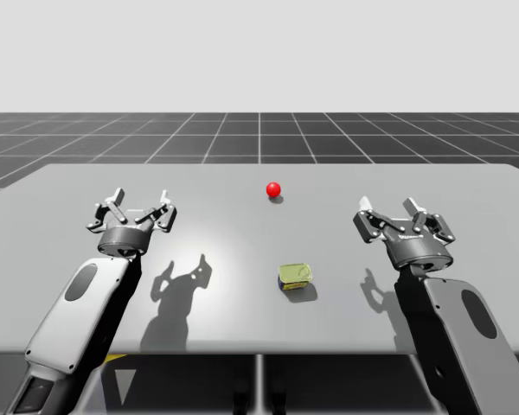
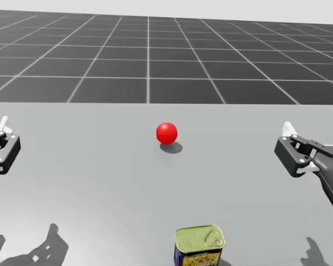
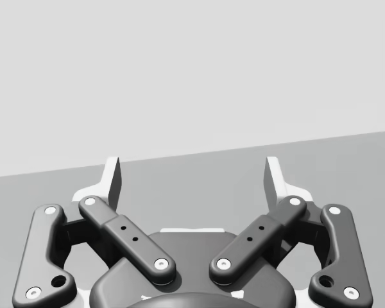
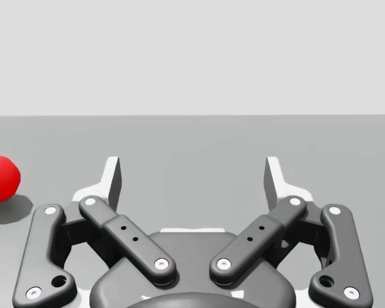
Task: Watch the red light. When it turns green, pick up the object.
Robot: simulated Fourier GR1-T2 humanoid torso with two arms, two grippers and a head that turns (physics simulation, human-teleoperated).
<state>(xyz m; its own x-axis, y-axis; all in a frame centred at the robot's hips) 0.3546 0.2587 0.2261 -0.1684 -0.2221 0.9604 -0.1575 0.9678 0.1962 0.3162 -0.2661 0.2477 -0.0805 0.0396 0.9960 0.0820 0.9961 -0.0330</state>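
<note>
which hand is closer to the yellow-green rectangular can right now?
Right. The right hand hangs open beyond the yellow-green rectangular can and to its right; the left hand is open much farther off, on its left.

The light (image 1: 273,188) is plain red. The rounded box-shaped can (image 1: 296,276) has an olive-green lid and a blue wall with yellow print. The worktop (image 1: 467,199) is flat grey. The floor (image 1: 259,138) past its far edge is dark grey, ruled with a paler grid. My left hand (image 1: 140,203) and right hand (image 1: 396,210) are charcoal, tipped white, with silvery rivets.
</note>
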